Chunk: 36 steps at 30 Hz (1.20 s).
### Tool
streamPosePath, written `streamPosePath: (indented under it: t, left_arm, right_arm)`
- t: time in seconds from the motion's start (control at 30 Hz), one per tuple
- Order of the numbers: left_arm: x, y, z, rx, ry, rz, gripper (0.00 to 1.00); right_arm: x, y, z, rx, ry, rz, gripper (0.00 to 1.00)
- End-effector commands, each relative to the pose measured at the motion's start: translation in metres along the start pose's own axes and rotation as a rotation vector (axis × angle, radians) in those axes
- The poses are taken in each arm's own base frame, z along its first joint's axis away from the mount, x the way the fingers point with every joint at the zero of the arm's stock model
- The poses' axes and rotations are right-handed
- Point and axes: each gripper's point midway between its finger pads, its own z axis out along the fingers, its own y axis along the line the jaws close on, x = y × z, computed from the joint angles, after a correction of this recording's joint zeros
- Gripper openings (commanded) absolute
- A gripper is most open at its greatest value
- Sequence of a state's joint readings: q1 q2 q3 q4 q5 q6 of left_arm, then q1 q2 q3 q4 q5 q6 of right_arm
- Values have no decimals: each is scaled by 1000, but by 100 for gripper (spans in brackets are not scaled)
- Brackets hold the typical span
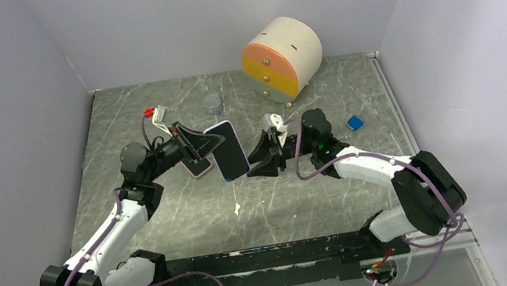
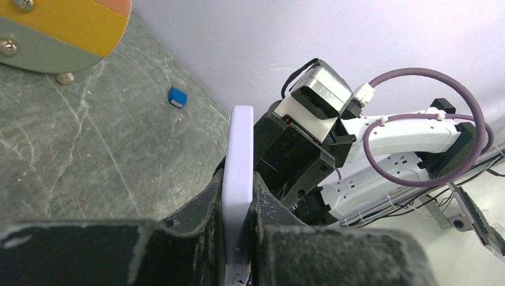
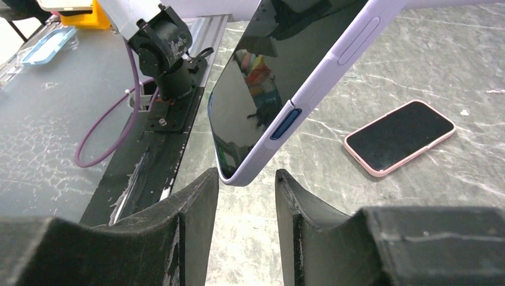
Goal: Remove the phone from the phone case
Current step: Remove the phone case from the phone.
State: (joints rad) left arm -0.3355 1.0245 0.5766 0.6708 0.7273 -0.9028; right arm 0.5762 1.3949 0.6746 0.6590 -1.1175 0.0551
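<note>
The left gripper [image 2: 238, 205] clamps the cased phone [image 1: 227, 149] on edge above the worktop's [image 1: 170, 207] middle, likely so the half-open, empty right gripper [image 3: 246, 185] can work its lilac case [image 3: 321, 77] off at the corner.

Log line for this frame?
left gripper: shut on cased phone | right gripper: open at its corner | removal: not done | pink phone: on table

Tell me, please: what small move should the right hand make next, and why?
Probably ease the right hand forward and close it on the lower corner of the case. The left hand is shut on the phone, holding it above the table with the lilac case on it; the right hand stands open, that corner just at its gap.
</note>
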Motion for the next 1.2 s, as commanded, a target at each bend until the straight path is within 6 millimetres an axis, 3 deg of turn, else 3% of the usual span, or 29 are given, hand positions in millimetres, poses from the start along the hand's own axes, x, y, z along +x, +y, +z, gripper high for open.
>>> streamPosePath:
  t: [0.0, 0.4, 0.7, 0.9, 1.17]
  left_arm:
    - [-20, -24, 1, 73, -66, 81, 3]
    - [-17, -22, -1, 61, -58, 84, 2]
    - [-18, -17, -1, 19, -49, 44, 2]
    - [-21, -13, 3, -26, -27, -10, 2]
    - [-13, -3, 12, -32, 20, -141, 2]
  right_arm:
    - [-22, -2, 2, -21, -34, -60, 43]
    - [-31, 3, 1, -32, -65, -71, 40]
    - [-24, 4, 0, -43, -42, -93, 22]
    - [-18, 9, -3, -60, -41, -216, 3]
    - [-17, 10, -2, -83, -39, -327, 0]
